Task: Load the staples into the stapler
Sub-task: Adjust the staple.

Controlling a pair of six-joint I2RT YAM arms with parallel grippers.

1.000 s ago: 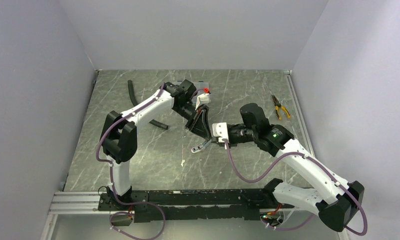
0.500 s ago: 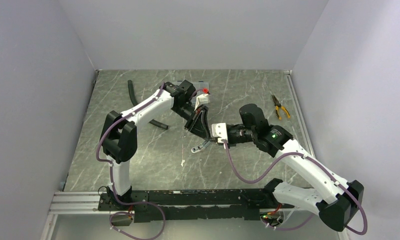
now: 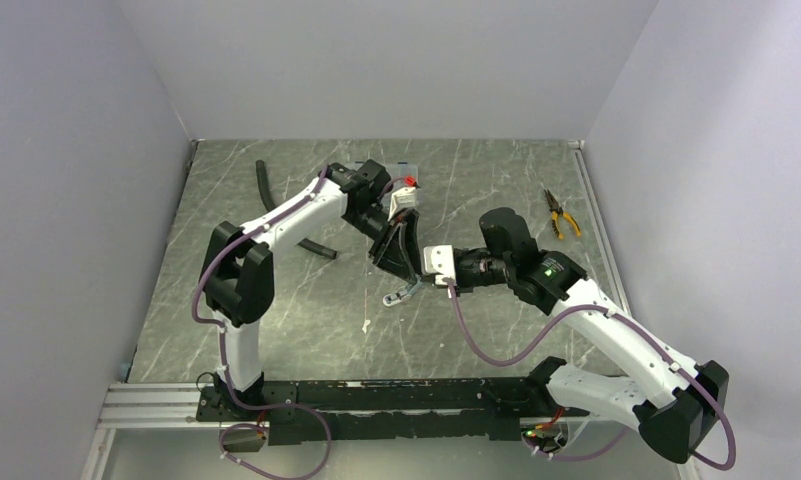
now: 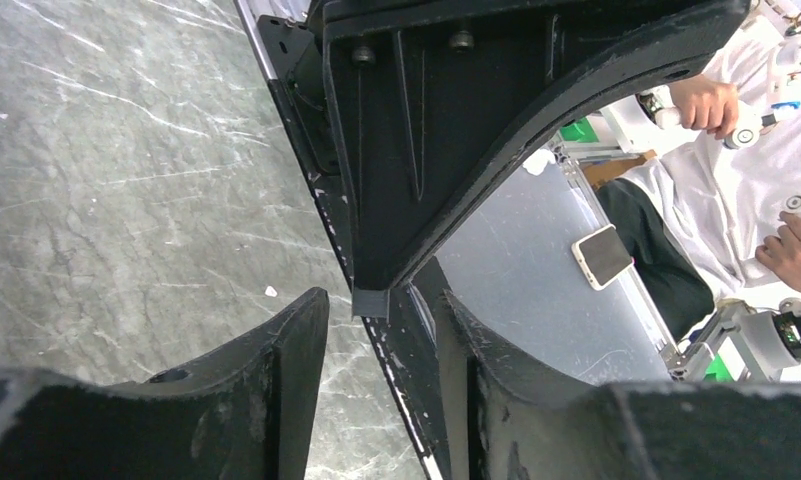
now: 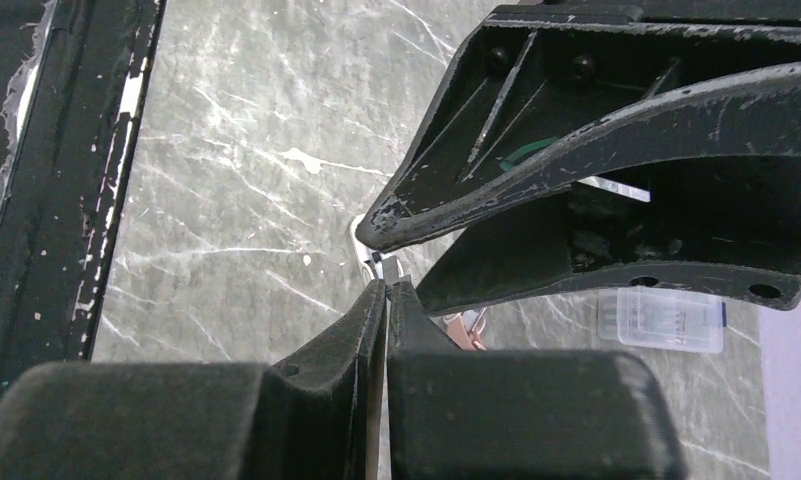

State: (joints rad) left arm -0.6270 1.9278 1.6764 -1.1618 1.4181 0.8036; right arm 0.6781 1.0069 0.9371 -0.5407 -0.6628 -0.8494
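The staples show as a tiny grey strip poking out of the tips of my right gripper, which is shut on them. In the left wrist view the same grey piece hangs between the spread fingers of my left gripper, which is open and touches nothing. Seen from above, both grippers meet over the middle of the table, the left just above the right. The small pale stapler lies on the table right below them.
A white part with a red mark sits on the left gripper, and a clear plastic box lies behind it. Two black hose pieces lie at the left, yellow-handled pliers at the right. A white scrap lies near the stapler.
My left gripper has opened and let go of the strip, while my right gripper has closed on it. Both arms stayed almost in place.
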